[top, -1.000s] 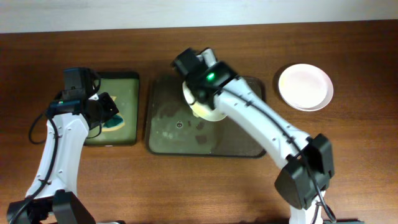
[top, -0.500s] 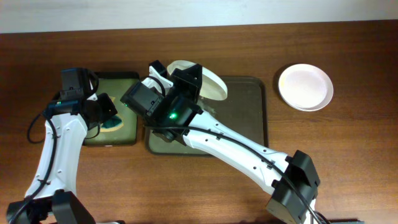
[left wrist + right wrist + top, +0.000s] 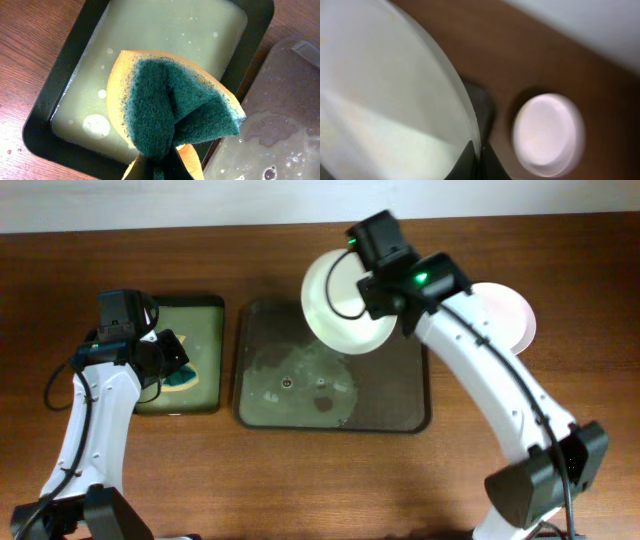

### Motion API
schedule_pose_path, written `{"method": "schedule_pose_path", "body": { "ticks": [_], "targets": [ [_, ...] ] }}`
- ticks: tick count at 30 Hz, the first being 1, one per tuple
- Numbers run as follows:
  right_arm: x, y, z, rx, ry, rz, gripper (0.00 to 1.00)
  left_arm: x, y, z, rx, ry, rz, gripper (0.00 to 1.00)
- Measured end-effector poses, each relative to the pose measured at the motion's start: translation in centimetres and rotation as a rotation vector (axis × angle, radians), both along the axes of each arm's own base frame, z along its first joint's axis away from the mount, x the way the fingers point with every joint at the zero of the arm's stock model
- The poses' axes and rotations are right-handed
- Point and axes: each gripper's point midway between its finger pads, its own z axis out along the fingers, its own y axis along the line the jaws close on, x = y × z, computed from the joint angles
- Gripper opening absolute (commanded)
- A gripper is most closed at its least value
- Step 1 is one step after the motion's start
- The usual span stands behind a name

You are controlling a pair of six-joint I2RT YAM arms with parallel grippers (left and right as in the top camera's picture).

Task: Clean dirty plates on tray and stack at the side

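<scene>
Brown wooden tabletop [image 3: 300, 480] fills the scene, with a pale wall strip along its far edge. At the left, a small black tray [image 3: 205, 320] holds cloudy, soapy water. The left jaws hang over its near part, clenched on a folded sponge [image 3: 170, 115], green scouring face outward and yellow beneath. Just beside it to the right lies the big tray [image 3: 270, 405], wet and streaked with suds. Above its far right part the right jaws pinch the rim of a white plate [image 3: 335, 310], held up and tilted. Farther right, a second plate [image 3: 512, 310] sits flat on the tabletop, apart from the tray and partly hidden behind the right arm [image 3: 480, 380].
</scene>
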Motion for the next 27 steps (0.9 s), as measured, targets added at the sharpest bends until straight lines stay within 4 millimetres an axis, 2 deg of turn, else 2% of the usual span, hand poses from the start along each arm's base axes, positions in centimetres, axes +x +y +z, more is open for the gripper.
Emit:
{"method": "schedule_pose_path", "body": {
  "ticks": [2,3,5,6,7,10,12,15,16,18,19,20,21,23,27],
  "targets": [
    [0.8,-2.4,-4.5,0.151,0.137,-0.039,0.04,0.0,0.0,0.0,0.000,0.000,0.000,0.00],
    [1.4,-4.3,-5.9,0.245,0.178,-0.093,0.04,0.0,0.0,0.0,0.000,0.000,0.000,0.00],
    [3.0,-9.9,-5.8,0.431,0.163,-0.238,0.04,0.0,0.0,0.0,0.000,0.000,0.000,0.00],
    [3.5,-13.9,-5.5,0.492,0.140,-0.335,0.04,0.0,0.0,0.0,0.000,0.000,0.000,0.00],
    [3.3,-17.8,-5.5,0.531,0.125,-0.430,0.04,0.0,0.0,0.0,0.000,0.001,0.000,0.00],
    [1.4,-27.7,-5.5,0.590,0.071,-0.659,0.04,0.0,0.0,0.0,-0.001,0.001,0.000,0.00],
    [0.4,-31.3,-6.2,0.606,0.059,-0.743,0.04,0.0,0.0,0.0,-0.001,0.001,0.000,0.00],
    [0.3,-32.7,-9.5,0.616,0.115,-0.789,0.05,0.1,0.0,0.0,0.001,-0.006,0.000,0.00],
    [0.3,-32.7,-10.2,0.619,0.132,-0.793,0.12,0.2,0.0,0.1,0.002,-0.011,0.000,0.00],
    [0.5,-32.6,-12.9,0.630,0.186,-0.803,0.18,0.3,0.0,0.1,0.002,-0.015,0.000,0.00],
    [0.7,-32.5,-14.0,0.634,0.204,-0.808,0.41,0.3,0.0,0.1,0.002,-0.016,0.000,0.00],
    [0.7,-32.5,-14.6,0.636,0.215,-0.810,0.70,0.4,0.1,0.1,0.002,-0.017,0.000,0.00],
    [0.6,-32.4,-15.6,0.642,0.239,-0.814,0.76,0.4,0.0,0.1,0.002,-0.016,0.000,0.00],
    [0.4,-31.6,-16.3,0.677,0.274,-0.796,0.78,0.4,0.1,0.1,0.002,-0.017,0.000,0.00],
    [0.2,-28.4,-15.3,0.837,0.336,-0.727,0.79,0.4,0.1,0.1,0.002,-0.018,0.000,0.00]
  ]
}}
